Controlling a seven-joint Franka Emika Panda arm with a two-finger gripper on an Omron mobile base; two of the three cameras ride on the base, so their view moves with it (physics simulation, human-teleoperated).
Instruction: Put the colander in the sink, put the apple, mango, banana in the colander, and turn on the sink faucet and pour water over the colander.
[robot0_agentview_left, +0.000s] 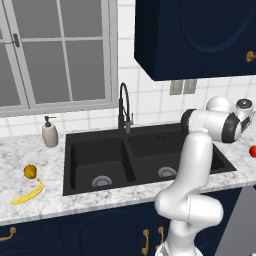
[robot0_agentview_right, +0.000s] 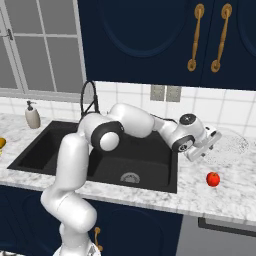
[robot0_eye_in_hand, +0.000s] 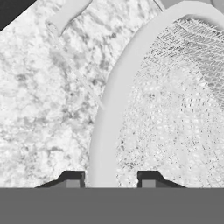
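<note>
White perforated colander bowl (robot0_agentview_right: 231, 144) sits on the marble countertop (robot0_agentview_right: 235, 195) right of the black double-basin sink (robot0_agentview_right: 65, 150), close behind the small red apple (robot0_agentview_right: 213, 179) lying nearer the counter's front edge. Two-finger gripper (robot0_eye_in_hand: 110, 178) is at the colander's near rim; hand view has the rim (robot0_eye_in_hand: 111, 109) running between the dark fingertips (robot0_eye_in_hand: 72, 178), jaws spread to either side of it, not visibly clamped. Orange-yellow mango (robot0_agentview_left: 30, 171) and long yellow banana (robot0_agentview_left: 28, 194) lie on the counter left of the sink. Black gooseneck faucet (robot0_agentview_left: 123, 107) stands behind the basins; white soap pump bottle (robot0_agentview_left: 49, 132) is to its left.
</note>
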